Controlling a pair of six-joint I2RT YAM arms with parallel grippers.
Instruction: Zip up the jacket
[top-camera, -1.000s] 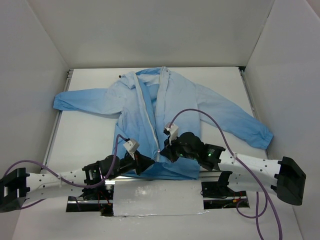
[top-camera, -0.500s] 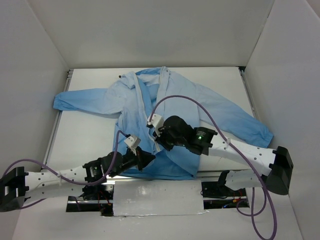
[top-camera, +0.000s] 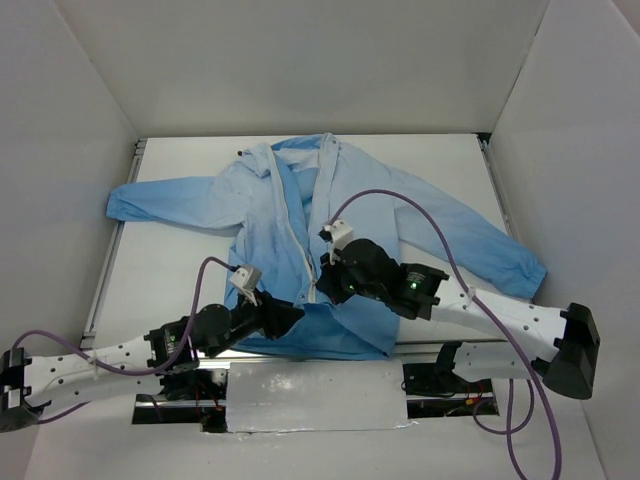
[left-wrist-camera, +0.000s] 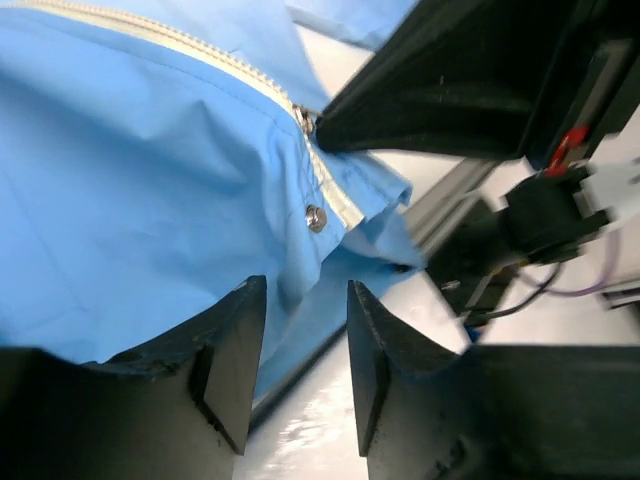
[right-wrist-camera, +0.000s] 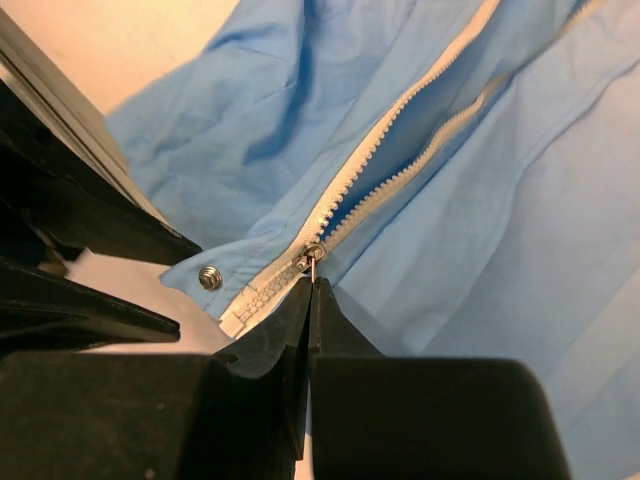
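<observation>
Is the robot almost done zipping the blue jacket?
Not nearly. Done: the zipper is joined only at its bottom end, below the zipper pull. In hand: the right gripper is shut on that pull; the left gripper is open by the jacket bottom edge, holding nothing. Left: the zipper gapes above the pull, so almost the whole front needs closing.

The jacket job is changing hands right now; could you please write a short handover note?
Grippers: the left gripper is open and holds nothing, just short of the hem. The right gripper is shut on the zipper pull, low near the hem.
Things: the jacket lies flat on the table, front up, collar far from the arms.
Done: teeth joined only below the zipper pull.
Left to do: draw it up to the collar; probably pin the hem first.
</observation>
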